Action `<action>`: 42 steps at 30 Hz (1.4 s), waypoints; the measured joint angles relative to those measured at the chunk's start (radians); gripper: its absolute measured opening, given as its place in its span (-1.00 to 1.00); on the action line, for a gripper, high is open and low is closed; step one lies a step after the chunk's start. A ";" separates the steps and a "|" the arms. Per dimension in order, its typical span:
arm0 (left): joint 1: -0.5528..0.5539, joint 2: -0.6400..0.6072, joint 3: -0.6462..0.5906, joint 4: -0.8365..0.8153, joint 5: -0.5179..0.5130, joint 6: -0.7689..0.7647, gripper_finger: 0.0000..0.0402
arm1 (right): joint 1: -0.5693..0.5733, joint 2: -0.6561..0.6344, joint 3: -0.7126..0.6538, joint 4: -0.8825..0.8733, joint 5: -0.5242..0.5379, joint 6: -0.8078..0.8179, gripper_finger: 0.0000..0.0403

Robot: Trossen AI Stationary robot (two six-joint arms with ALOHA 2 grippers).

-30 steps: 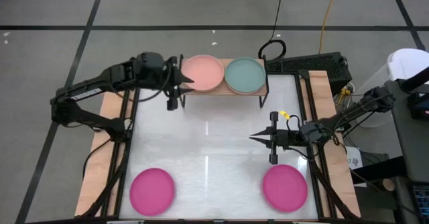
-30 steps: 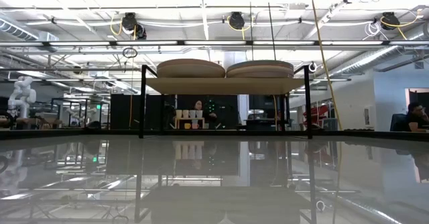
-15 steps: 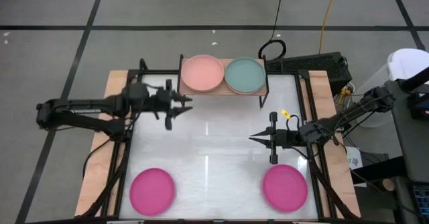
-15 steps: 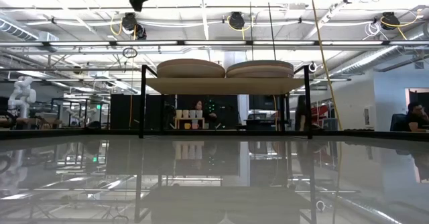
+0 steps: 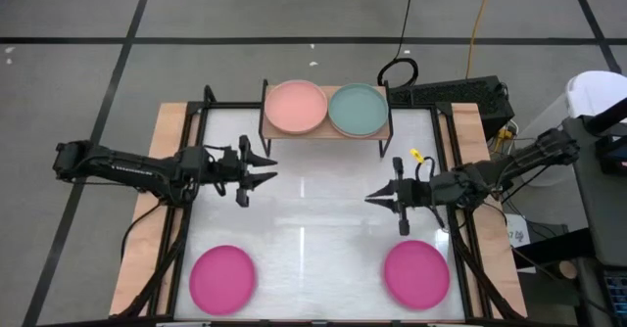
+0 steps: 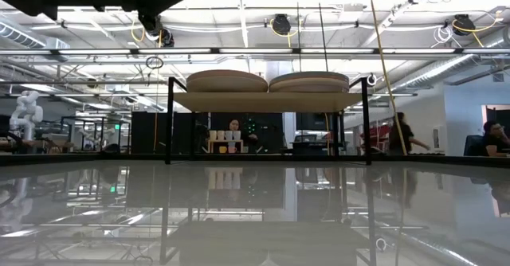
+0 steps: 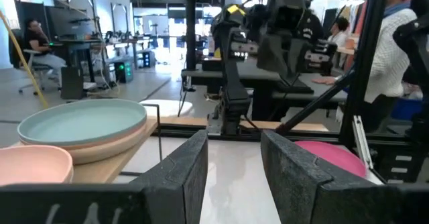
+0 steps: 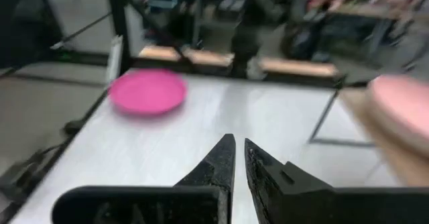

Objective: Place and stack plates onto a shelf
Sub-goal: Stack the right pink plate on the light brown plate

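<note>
Shelf [image 5: 326, 131] sits at the far edge of the tabletop [image 5: 313, 219] and carries a pale pink plate stack [image 5: 296, 107] and a teal-topped stack [image 5: 358, 109], touching side by side; two magenta plates wait at the near edge, well apart from the shelf, one on the left [image 5: 221, 278] and one on the right [image 5: 416, 272]. Left end effector [image 5: 257, 166] hangs empty just in front of the shelf's left leg, fingers partly open; right end effector [image 5: 375, 199] hovers empty nearer the right magenta plate, fingers nearly closed. Likely step: fetch a magenta plate; best to come in low at its rim, lift level. Mid tabletop is open; watch shelf legs and the frame rails along both sides
</note>
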 joint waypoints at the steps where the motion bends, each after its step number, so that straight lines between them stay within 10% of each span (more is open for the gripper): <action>1: 0.000 0.000 0.000 0.001 0.000 0.000 -0.28 | -0.003 0.008 0.011 -0.032 -0.026 0.016 -0.90; 22: -0.004 0.004 0.000 -0.086 0.000 -0.060 -0.28 | 0.021 0.349 -0.002 -0.450 -0.562 0.201 -0.90; 42: -0.011 0.004 0.000 -0.086 0.000 -0.074 -0.28 | 0.073 0.365 -0.110 -0.366 -0.537 0.219 -0.71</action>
